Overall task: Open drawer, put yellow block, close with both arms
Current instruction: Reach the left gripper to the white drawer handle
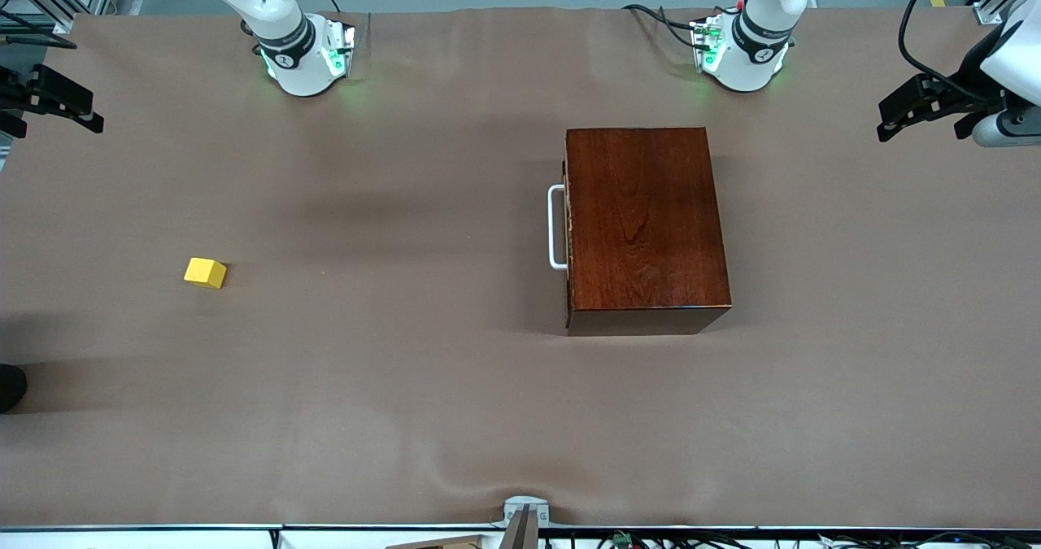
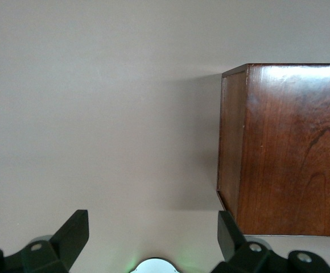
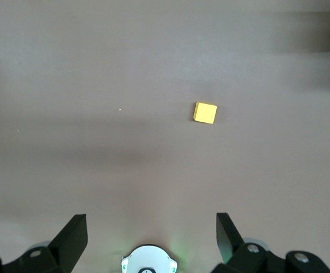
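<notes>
Both arms (image 1: 285, 37) are cut off by the top edge of the front view above their bases. The left gripper (image 1: 927, 110) runs off the right edge, the right gripper (image 1: 49, 102) off the left edge. The drawer (image 1: 567, 224) front is hidden edge-on; only its handle (image 1: 556, 228) shows. In the left wrist view the box (image 2: 290, 148) is cut by the right edge

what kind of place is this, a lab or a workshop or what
Most likely a robotics lab. Two white arms are bolted along one edge of a table draped in brown cloth, with cables and metal framing around it. The only props are a wooden box and a yellow block.
</notes>
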`<move>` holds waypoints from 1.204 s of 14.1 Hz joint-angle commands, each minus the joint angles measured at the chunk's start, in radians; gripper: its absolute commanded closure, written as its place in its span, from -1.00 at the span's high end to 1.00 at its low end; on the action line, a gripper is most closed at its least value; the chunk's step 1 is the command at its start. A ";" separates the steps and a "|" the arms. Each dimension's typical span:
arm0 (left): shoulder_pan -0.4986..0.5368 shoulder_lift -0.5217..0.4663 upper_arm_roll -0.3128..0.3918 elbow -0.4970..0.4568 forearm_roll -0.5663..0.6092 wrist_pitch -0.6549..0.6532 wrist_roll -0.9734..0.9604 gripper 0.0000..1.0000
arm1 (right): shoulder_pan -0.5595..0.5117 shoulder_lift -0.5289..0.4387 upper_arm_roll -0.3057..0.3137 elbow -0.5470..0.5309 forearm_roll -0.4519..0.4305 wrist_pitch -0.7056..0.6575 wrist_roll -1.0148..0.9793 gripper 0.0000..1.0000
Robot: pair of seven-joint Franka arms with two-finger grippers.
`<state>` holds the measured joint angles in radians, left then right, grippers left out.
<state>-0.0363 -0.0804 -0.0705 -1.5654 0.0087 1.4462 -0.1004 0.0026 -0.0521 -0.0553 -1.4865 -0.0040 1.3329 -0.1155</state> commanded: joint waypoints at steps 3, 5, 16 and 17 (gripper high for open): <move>-0.004 0.027 -0.012 0.044 0.022 -0.018 0.002 1.00 | -0.003 -0.002 0.002 0.008 0.010 -0.003 -0.007 1.00; -0.026 0.053 -0.061 0.057 0.011 -0.018 -0.024 1.00 | -0.006 -0.002 0.002 0.008 0.010 -0.004 -0.007 1.00; -0.480 0.565 -0.183 0.369 0.131 0.140 -0.689 1.00 | -0.010 -0.002 0.002 0.008 0.010 -0.009 -0.007 1.00; -0.516 0.615 -0.170 0.410 0.131 0.154 -0.726 1.00 | -0.010 -0.002 0.002 0.008 0.010 -0.009 -0.007 1.00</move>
<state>-0.4877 0.4221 -0.2629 -1.2831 0.1048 1.5974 -0.7587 0.0022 -0.0521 -0.0572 -1.4861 -0.0037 1.3320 -0.1155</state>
